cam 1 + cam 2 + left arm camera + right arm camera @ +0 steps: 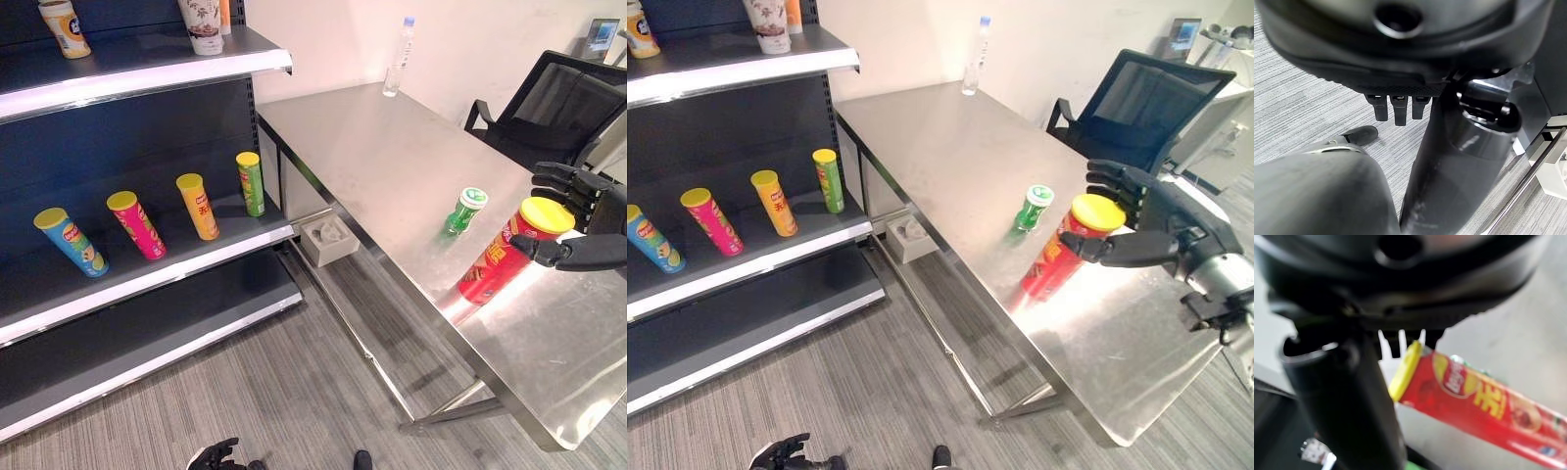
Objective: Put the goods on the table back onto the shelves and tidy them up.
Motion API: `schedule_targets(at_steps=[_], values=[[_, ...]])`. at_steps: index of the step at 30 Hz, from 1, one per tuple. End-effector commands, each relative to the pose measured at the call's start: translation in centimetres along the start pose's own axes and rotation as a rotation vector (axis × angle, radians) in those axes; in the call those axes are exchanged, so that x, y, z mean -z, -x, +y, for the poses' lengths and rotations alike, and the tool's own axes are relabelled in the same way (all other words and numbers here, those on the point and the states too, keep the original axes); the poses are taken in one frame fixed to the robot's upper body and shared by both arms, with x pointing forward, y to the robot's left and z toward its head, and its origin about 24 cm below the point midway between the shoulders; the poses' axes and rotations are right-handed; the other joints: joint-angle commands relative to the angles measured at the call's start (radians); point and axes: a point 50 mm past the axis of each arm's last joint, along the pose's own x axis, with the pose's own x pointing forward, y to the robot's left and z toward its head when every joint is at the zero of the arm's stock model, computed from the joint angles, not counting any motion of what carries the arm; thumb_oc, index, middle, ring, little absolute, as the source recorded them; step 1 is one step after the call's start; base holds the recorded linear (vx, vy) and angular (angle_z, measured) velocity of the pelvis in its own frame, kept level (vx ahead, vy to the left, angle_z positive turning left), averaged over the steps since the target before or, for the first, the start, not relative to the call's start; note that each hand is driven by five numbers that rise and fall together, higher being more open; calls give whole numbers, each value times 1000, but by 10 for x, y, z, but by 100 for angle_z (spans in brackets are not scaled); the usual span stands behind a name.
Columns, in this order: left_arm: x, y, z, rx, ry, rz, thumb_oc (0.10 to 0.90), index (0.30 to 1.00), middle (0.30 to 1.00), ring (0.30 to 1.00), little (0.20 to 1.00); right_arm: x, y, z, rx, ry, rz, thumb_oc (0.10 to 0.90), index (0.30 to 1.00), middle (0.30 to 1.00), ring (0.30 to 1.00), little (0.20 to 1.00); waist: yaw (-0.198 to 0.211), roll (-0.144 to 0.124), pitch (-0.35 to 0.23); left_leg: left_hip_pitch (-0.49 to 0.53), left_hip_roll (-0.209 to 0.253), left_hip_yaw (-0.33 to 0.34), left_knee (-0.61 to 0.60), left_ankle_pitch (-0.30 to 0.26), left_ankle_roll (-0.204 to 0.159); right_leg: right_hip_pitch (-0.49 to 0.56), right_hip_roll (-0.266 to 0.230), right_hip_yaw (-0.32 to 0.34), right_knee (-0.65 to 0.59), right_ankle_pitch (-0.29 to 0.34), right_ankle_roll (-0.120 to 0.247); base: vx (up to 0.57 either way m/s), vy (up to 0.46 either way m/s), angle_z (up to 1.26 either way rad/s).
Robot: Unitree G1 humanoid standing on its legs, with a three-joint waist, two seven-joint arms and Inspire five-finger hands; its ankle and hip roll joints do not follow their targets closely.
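- Your right robot hand [1156,230] sits at the red can [1065,248] on the steel bench [950,147]: thumb against the near side below the yellow lid, fingers spread behind the top. You cannot tell whether it grips.
- The red can stands upright near the bench's front edge.
- A small green bottle [464,211] stands just beside the can.
- A clear bottle [398,57] stands at the far edge, well apart.
- A black chair [1141,103] crowds the bench behind your right robot hand.
- The shelf [147,257] holds four cans: blue [72,242], pink [136,225], orange [198,207], green [251,183].
- Your left robot hand [216,455] hangs low over the floor, fingers relaxed.
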Motion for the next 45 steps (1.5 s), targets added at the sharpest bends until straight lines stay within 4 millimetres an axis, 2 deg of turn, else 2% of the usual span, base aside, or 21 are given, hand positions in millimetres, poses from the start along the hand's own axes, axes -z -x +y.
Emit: schedule_targets(at_steps=[1, 7, 11, 21, 37, 38, 39, 40, 45], values=[[-21, -2, 17, -30, -39, -75, 800, 900, 900, 900, 900, -47, -6, -26, 83, 142, -145, 800, 900, 900, 900, 900, 57, -60, -31, 38, 15, -14, 4, -135, -31, -39, -40, -9, 7, -16, 77, 4, -15, 3], [-20, -2, 19, -42, -26, -71, 800, 900, 900, 900, 900, -54, -4, -35, 156, 133, -190, 800, 900, 900, 900, 900, 56, -65, -28, 35, 20, -18, 4, -134, -34, -35, -36, -16, 7, -21, 75, 1, -2, 1], [-18, -1, 19, -44, -22, -67, 800, 900, 900, 900, 900, -50, -1, -43, 243, 115, -209, 800, 900, 900, 900, 900, 61, -66, -26, 36, 24, -21, 4, -135, -34, -32, -34, -18, 7, -25, 74, 0, 0, 0], [-19, -1, 21, -46, -28, -68, 800, 900, 900, 900, 900, -49, -6, -38, 155, 225, -107, 800, 900, 900, 900, 900, 62, -77, -24, 40, 31, -24, 4, -134, -39, -28, -27, -19, 7, -31, 69, 0, 0, 0], [-16, -1, 20, -33, -39, -58, 800, 900, 900, 900, 900, -35, -13, -27, 33, 233, -6, 800, 900, 900, 900, 900, 73, -85, -18, 33, 34, -29, 4, -128, -45, -26, -26, -34, 7, -32, 67, 0, 0, 0], [-15, 0, 20, -31, -40, -56, 800, 900, 900, 900, 900, -34, -12, -27, 33, 233, -2, 759, 839, 839, 839, 839, 73, -84, -18, 33, 35, -30, 4, -128, -45, -26, -26, -35, 7, -33, 68, 0, 0, 0], [-15, 0, 20, -29, -38, -55, 800, 900, 900, 900, 900, -32, -12, -28, 38, 236, 7, 759, 839, 839, 839, 839, 74, -84, -18, 33, 34, -30, 4, -128, -45, -25, -26, -36, 7, -33, 67, 4, 0, 5], [-15, 0, 19, -28, -38, -55, 800, 900, 900, 900, 900, -31, -12, -27, 38, 238, 15, 400, 300, 300, 300, 300, 74, -84, -18, 33, 34, -29, 4, -128, -45, -25, -26, -36, 7, -33, 68, 1, -1, 6], [-15, -1, 20, -29, -34, -55, 800, 900, 900, 900, 900, -27, -11, -27, 30, 265, 44, 400, 300, 300, 300, 300, 73, -85, -16, 33, 35, -30, 4, -128, -45, -24, -27, -37, 7, -33, 67, -1, -1, 2]])
